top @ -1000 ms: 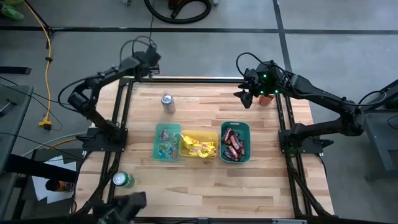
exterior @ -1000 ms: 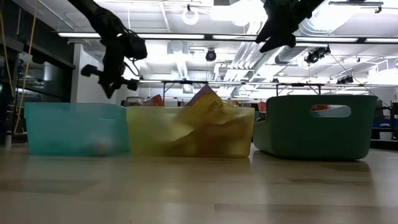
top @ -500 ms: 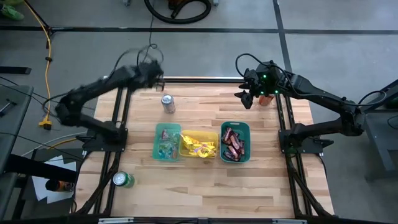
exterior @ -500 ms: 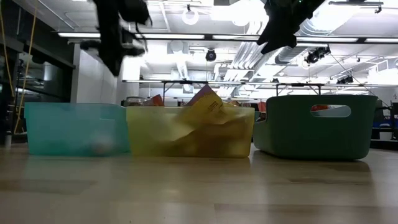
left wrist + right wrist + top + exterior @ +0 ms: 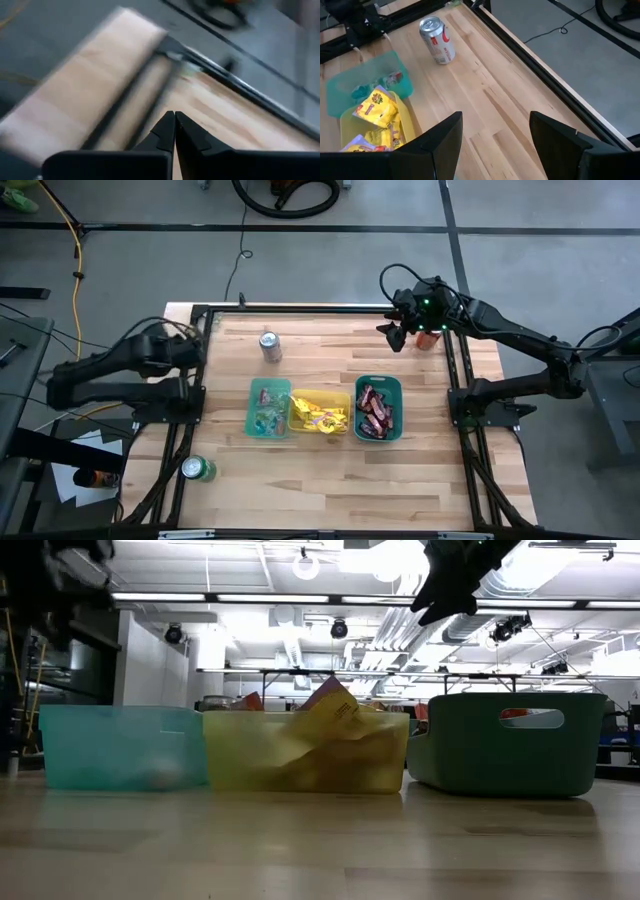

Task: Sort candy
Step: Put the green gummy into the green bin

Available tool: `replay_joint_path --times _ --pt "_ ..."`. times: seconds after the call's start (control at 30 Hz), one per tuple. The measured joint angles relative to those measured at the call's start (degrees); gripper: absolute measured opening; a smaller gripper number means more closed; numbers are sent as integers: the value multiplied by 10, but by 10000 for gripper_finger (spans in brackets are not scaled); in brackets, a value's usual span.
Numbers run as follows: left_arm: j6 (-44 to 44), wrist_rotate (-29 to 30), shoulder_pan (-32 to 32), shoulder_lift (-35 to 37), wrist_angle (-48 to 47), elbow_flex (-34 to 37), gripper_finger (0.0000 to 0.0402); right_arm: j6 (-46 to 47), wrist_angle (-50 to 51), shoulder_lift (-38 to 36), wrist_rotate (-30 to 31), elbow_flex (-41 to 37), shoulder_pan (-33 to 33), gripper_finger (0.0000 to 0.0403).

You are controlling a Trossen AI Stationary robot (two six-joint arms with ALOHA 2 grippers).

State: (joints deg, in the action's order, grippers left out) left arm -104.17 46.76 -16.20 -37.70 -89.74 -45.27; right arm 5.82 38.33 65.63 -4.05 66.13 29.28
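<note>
Green can [image 5: 197, 469] is standing upright near the bench's [image 5: 330, 470] near-left corner, apart from everything else. Farther in, at mid-bench, three bins are sitting in a row, close together. The teal bin [image 5: 268, 407] on the left is holding tiny mixed-colour candy [image 5: 266, 418]. The yellow bin [image 5: 320, 413] in the middle is holding yellow packets [image 5: 318, 416]. The green bin [image 5: 378, 408] on the right is holding brown-and-red bars [image 5: 375, 411]. From table height the same row is showing, teal [image 5: 122, 747], yellow [image 5: 306, 752] and green [image 5: 517, 743], with packet corners poking above the yellow bin's rim.

Beyond the bins, a silver can [image 5: 269, 345] is standing upright toward the far-left part of the bench; the right wrist view is showing it [image 5: 437, 40] with red on its side, just past the teal bin [image 5: 367, 80] and the yellow packets [image 5: 376, 106].

The left gripper [image 5: 193, 346] is hanging over the bench's left edge, level with the silver can; its fingers [image 5: 165, 131] are pressed together with nothing between them. The right gripper [image 5: 393, 337] is hovering near the far-right corner, and its two fingers [image 5: 438, 141] are standing wide apart, holding nothing.
</note>
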Motion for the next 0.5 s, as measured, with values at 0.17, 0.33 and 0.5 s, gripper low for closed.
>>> replay_joint_path --times 0.17,0.33,0.5 --pt "-59 77 -75 76 32 35 0 9 0 0 0 0 0 226" --pt "-164 197 -152 100 -5 42 0 13 -1 0 1 0 0 226" --pt "-222 277 -234 107 9 39 0 16 -3 0 0 0 0 226"
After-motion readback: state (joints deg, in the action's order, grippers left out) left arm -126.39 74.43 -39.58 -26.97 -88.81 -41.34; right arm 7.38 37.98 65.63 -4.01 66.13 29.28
